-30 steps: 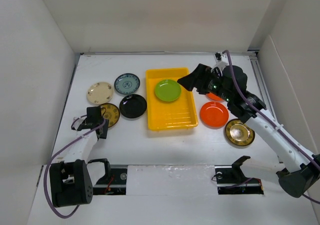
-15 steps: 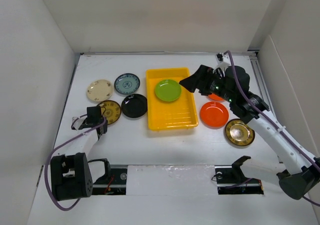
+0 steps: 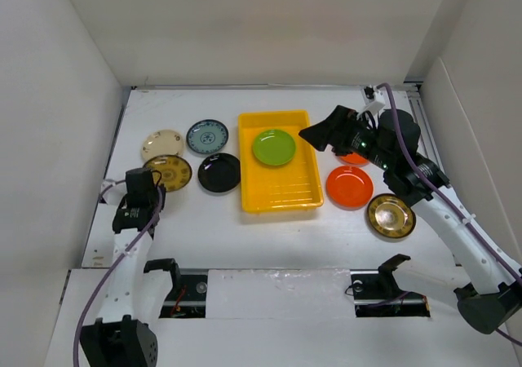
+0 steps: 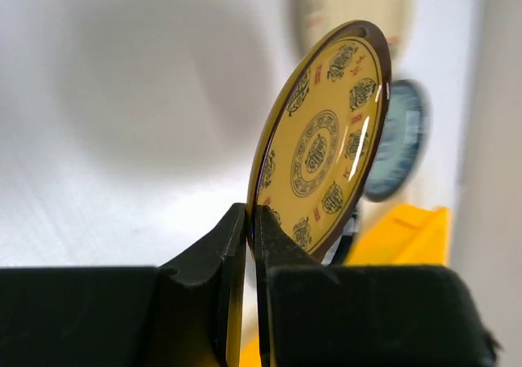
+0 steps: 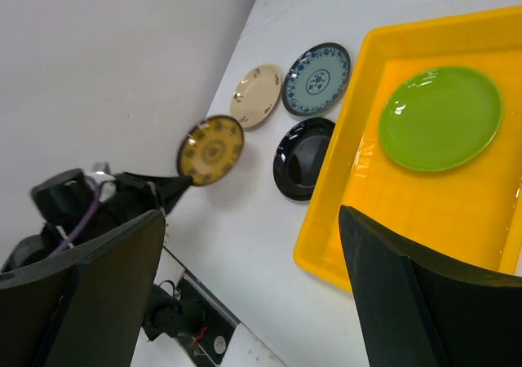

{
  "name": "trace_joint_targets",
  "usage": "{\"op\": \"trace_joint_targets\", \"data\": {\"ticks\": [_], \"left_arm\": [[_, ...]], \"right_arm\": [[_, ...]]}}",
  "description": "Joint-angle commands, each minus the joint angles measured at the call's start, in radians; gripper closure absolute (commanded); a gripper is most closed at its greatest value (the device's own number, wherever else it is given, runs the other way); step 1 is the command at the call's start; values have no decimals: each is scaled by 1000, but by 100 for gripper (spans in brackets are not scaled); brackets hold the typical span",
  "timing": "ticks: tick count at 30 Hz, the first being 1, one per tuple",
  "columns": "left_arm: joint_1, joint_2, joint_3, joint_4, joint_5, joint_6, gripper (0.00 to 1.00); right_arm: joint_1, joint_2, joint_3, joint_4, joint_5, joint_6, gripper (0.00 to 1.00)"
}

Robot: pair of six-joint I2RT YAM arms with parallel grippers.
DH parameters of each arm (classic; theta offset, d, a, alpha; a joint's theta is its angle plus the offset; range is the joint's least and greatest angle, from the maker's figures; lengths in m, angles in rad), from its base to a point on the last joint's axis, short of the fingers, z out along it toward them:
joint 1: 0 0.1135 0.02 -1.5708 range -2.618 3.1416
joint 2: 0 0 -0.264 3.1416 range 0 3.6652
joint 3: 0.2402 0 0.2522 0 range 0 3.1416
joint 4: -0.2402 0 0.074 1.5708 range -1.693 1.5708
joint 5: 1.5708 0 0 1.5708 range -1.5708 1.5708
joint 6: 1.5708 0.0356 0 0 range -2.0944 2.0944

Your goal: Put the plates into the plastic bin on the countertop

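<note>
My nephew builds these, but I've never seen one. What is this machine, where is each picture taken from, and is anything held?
Two robot arms are bolted at the near edge of a white countertop. One picture looks down from above; the other two come from cameras on the wrists. The left gripper is shut on a gold patterned plate, pinching its rim. The right gripper hangs open and empty by the yellow bin, where a lime green plate lies. Loose on the left: cream plate, teal plate, black plate; on the right: orange plate, second gold plate.
</note>
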Motion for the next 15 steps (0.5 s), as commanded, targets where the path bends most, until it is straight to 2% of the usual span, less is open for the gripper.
{"op": "trace_joint_targets", "data": {"ticks": [1, 3, 6, 9, 10, 11, 14, 15], "left_arm": [[0, -35, 137, 2, -71, 121, 100], [0, 12, 163, 138, -2, 205, 100], [-75, 96, 192, 234, 84, 282, 100], [-136, 248, 230, 439, 252, 338, 100], [-154, 353, 253, 468, 283, 338, 100], [-209, 409, 326, 511, 305, 371, 100], [-332, 603, 445, 527, 259, 417, 100], [-405, 645, 474, 536, 238, 427, 100]], "right_arm": [[-6, -12, 2, 15, -13, -14, 7], [-6, -12, -7, 15, -13, -14, 7], [-17, -12, -18, 15, 7, -23, 7], [-41, -12, -9, -6, 25, -36, 7], [-64, -12, -9, -17, 25, -36, 7], [-90, -12, 1, -17, 25, -45, 7], [-130, -21, 1, -40, 16, -45, 7], [-141, -21, 1, -40, 16, -54, 7]]}}
